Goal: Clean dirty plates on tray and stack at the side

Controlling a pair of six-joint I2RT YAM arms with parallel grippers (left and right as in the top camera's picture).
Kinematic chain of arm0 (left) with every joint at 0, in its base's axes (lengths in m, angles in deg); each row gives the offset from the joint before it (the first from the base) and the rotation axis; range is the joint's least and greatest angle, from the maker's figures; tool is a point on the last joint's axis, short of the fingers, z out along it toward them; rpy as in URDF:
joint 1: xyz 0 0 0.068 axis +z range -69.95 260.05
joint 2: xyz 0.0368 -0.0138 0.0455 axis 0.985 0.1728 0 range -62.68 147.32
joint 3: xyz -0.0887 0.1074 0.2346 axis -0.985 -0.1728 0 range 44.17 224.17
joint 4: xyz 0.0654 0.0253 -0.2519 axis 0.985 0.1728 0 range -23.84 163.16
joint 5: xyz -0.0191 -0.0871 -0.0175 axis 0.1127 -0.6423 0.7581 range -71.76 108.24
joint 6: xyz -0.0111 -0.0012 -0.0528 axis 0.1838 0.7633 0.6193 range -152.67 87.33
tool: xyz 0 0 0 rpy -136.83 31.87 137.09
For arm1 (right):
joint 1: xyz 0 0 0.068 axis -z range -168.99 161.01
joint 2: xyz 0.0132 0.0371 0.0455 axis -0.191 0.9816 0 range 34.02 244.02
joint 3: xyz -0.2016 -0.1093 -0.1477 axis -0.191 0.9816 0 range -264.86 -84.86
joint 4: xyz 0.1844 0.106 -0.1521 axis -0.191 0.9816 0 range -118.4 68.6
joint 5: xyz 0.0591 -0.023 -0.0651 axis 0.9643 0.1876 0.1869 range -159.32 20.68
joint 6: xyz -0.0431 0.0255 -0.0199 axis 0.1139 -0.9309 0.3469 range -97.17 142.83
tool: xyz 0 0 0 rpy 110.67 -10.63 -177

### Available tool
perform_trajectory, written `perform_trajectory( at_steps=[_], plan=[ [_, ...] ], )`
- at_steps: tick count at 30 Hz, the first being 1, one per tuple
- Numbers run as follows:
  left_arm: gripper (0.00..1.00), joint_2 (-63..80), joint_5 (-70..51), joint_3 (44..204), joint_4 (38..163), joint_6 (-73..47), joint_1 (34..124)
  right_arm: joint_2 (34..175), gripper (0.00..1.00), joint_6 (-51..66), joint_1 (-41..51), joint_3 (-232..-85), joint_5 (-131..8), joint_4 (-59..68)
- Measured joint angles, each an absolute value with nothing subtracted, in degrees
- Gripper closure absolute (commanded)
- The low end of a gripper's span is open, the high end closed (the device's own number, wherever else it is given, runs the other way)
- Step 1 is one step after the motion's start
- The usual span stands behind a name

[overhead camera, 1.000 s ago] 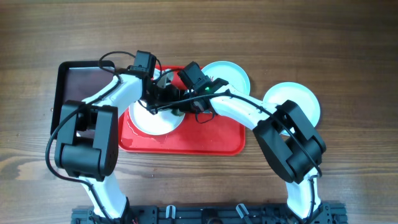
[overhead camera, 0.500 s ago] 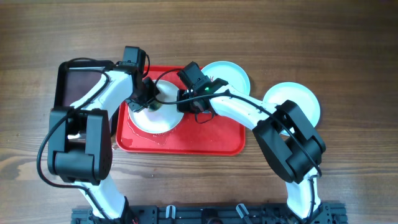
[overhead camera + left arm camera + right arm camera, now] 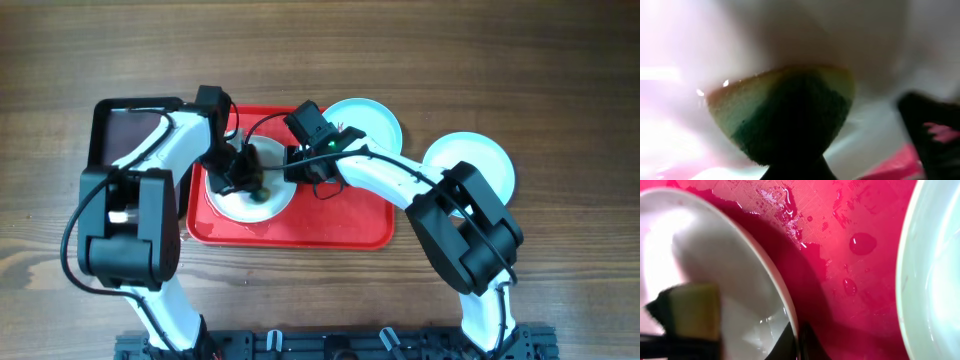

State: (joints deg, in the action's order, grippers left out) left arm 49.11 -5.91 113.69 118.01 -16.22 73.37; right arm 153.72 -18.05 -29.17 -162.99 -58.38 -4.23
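Now my left gripper (image 3: 250, 185) clamps a sponge (image 3: 782, 107) against the white plate (image 3: 228, 203) on the red tray (image 3: 340, 222). My right gripper (image 3: 293, 165) pinches that plate's rim. The turquoise plate (image 3: 375, 118) sits at the tray's far right corner.

White plate (image 3: 281, 196) lies on wet red tray (image 3: 330, 224), turquoise plate (image 3: 372, 118) overlaps its corner, second white plate (image 3: 482, 160) alongside

Close, heavily blurred. At centre, sponge (image 3: 785, 112), yellow-green with dark green scouring face, pressed against white plate (image 3: 850, 35). Small bright water glints along sponge's upper left edge. Clamped from below by left tool (image 3: 790, 170), seen only as dark mass. Beyond plate rim at right, red tray (image 3: 890, 167). Over that rim, dark part (image 3: 932, 130) with pink patches; identity not discernible.
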Motion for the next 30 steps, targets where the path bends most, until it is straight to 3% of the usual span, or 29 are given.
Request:
perform_trajectory(
  at_steps=[8, 12, 21, 30],
  plan=[
    [0.96, 49.50, -6.69, 113.49, 102.43, -12.07, 73.37, 153.72, 0.96, -18.03, -29.06, -162.99, -57.85, -4.41],
    [0.96, 49.63, -0.75, 116.53, 107.91, -8.25, 73.44, 153.72, 0.96, -17.61, -29.06, -162.99, -57.33, -4.32],
    [0.96, 49.19, 11.36, 139.81, 128.68, -6.37, 78.27, 153.81, 0.96, -14.33, -28.56, -162.96, -52.57, -2.05],
    [0.96, 46.72, 14.03, 143.77, 134.14, -6.17, 82.49, 149.42, 0.96, -8.83, -28.71, -162.90, -57.90, 5.56]
  ],
)
